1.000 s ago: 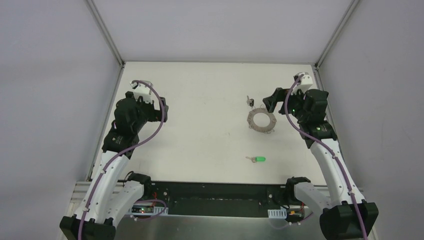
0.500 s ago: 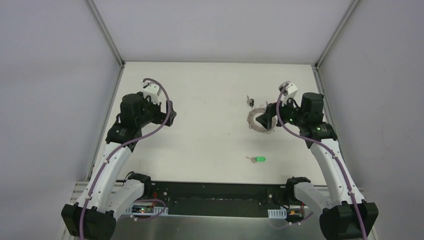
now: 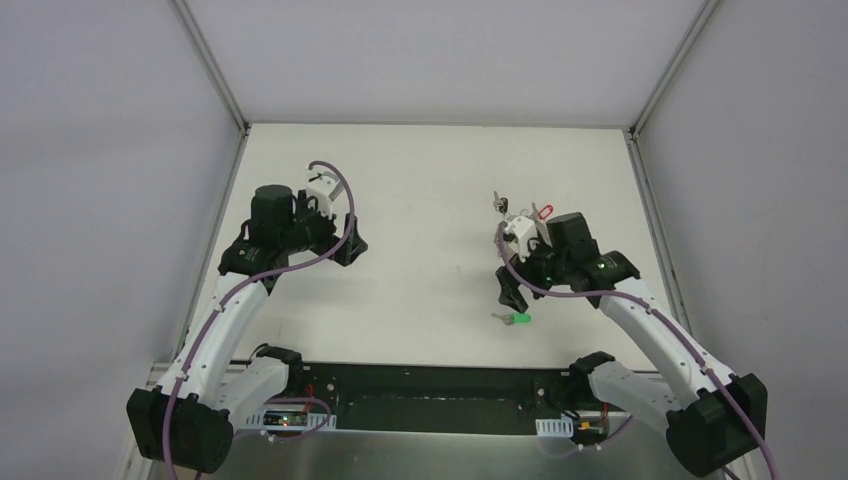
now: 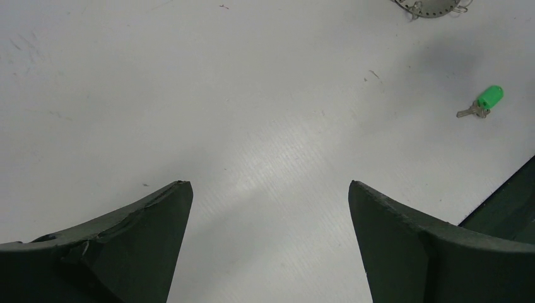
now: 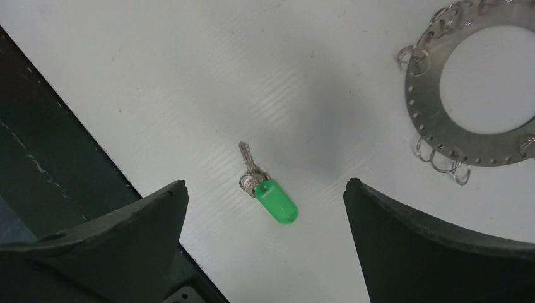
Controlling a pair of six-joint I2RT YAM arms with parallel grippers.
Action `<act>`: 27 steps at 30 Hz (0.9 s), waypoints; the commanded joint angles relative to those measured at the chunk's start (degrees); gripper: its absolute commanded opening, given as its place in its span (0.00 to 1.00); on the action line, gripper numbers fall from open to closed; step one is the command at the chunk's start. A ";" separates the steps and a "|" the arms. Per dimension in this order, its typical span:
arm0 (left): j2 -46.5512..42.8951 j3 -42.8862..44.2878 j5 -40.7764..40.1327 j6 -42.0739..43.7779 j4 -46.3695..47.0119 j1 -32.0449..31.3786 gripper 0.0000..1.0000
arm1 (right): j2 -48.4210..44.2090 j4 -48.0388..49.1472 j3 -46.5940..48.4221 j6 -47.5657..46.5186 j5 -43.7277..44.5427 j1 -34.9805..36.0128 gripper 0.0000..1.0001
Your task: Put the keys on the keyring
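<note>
The green-headed key (image 5: 271,196) lies flat on the white table, just beyond and between my right gripper's (image 5: 266,183) open fingers; the gripper hovers above it, empty. In the top view this key (image 3: 516,319) is just below the right gripper (image 3: 512,290). The grey keyring (image 5: 424,107) with small wire loops lies to the upper right in the right wrist view; in the top view my right arm hides it. A red-headed key (image 3: 543,211) and a dark key (image 3: 498,203) lie farther back. My left gripper (image 4: 270,184) is open and empty over bare table at the left (image 3: 352,245).
The dark near edge of the table (image 5: 57,145) runs close to the green key. The left wrist view shows the green key (image 4: 487,101) and the keyring's edge (image 4: 435,7) far off. Grey walls enclose the table.
My right gripper swung from beside the keyring toward the near edge and now hangs over the green key, uncovering the red key. My left gripper moved right toward the table's middle.
</note>
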 commanded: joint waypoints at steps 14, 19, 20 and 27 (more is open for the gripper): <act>-0.40 0.66 2.91 2.38 0.16 0.57 0.99 | 23.28 7.10 10.58 3.58 8.94 -1.34 0.71; -0.04 0.44 3.16 2.80 0.23 0.57 0.99 | 32.73 7.48 16.34 1.41 10.03 -2.82 0.61; 0.03 0.50 3.23 2.84 0.23 0.57 0.99 | 34.12 7.29 17.36 0.97 9.98 -3.33 0.60; 1.47 2.07 3.81 3.11 -1.44 0.50 0.99 | 36.52 1.96 20.86 -1.78 12.77 -9.80 0.56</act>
